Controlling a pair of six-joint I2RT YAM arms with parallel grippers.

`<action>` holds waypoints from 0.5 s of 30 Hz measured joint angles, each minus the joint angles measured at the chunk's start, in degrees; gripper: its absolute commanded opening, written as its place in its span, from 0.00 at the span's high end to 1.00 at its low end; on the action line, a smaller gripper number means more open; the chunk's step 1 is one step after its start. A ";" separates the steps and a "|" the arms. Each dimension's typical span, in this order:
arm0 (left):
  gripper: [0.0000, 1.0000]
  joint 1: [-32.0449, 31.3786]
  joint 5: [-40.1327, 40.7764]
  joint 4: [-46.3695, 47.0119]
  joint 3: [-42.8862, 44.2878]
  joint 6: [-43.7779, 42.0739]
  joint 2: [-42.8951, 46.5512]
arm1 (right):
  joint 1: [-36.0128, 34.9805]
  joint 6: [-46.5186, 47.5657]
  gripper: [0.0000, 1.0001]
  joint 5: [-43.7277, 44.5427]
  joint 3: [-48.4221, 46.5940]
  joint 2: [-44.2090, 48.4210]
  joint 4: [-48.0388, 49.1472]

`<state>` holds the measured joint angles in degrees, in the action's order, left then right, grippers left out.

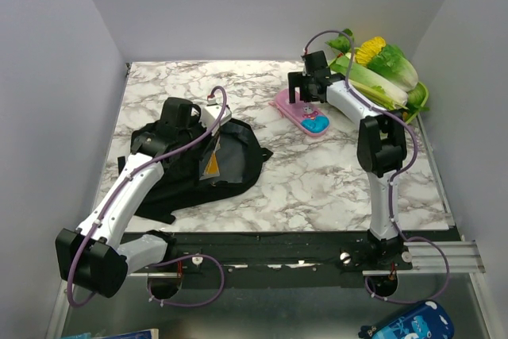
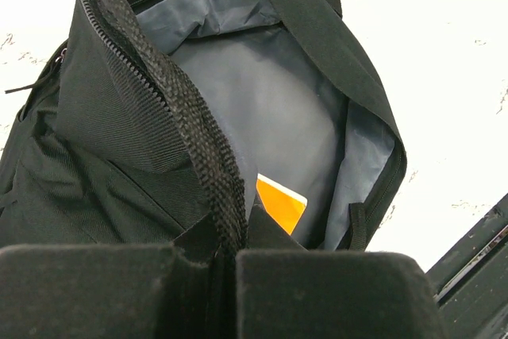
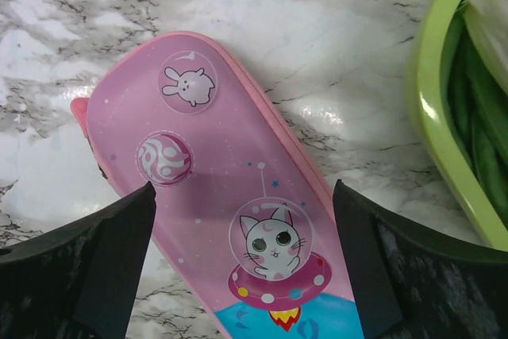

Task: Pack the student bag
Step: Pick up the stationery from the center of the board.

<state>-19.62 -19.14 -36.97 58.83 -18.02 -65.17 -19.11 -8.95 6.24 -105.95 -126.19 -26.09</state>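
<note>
On the near left of the tabletop (image 1: 317, 184), the student bag (image 1: 238, 166) lay with its mouth unzipped. My left jaws were pinched shut on its zipper edge (image 2: 198, 172), holding the flap up so that the grey lining and an orange item (image 2: 279, 202) inside showed. That grip took only a thin strip of fabric, and I judged a tug could pull it free and let the mouth fold closed. Further out, well apart from the bag, my right jaws stood wide open either side of the pink pencil case (image 3: 238, 188), not yet gripping it. Its lid looked smooth, so a squeeze near one end might make it swivel or slip out. Just beyond, the green tray (image 3: 432, 117) of vegetables sat near enough for a careless lift to clip its rim.
</note>
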 measured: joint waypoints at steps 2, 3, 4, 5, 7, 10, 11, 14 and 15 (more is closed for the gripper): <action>1.00 0.04 0.00 -0.33 0.33 -0.13 -0.02 | 0.00 -0.28 0.00 -0.81 -0.52 -0.85 -0.81; 1.00 0.04 0.00 -0.50 0.57 -0.17 -0.04 | 0.00 -0.55 0.00 -1.11 -0.76 -1.33 -0.94; 1.00 0.04 0.00 -0.52 0.72 -0.20 -0.04 | 0.02 -0.68 0.00 -1.38 -0.79 -1.62 -1.05; 1.00 0.04 0.00 -0.55 0.81 -0.20 -0.04 | 0.02 -0.74 0.00 -1.62 -0.79 -1.77 -1.29; 1.00 0.11 0.00 -0.72 0.96 -0.24 -0.04 | 0.02 -1.05 0.00 -1.97 -0.76 -1.84 -1.64; 1.00 0.11 0.00 -1.05 1.25 -0.42 -0.04 | 0.39 -1.51 0.00 -2.89 -0.74 -1.86 -1.62; 1.00 0.11 0.00 -1.25 1.38 -0.48 -0.04 | 0.63 -1.62 0.00 -3.19 -0.68 -1.90 -1.62; 1.00 0.11 0.00 -1.44 1.51 -0.63 -0.04 | 1.55 -1.97 0.00 -3.85 0.26 -1.90 -1.53; 1.00 0.11 -0.02 -1.51 1.51 -0.70 -0.04 | 1.73 -1.99 0.00 -4.02 0.83 -1.90 -1.55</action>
<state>-19.51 -19.16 -38.48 60.34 -18.72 -65.21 -17.39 -10.94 2.22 -105.12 -128.09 -27.64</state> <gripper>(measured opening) 0.040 0.995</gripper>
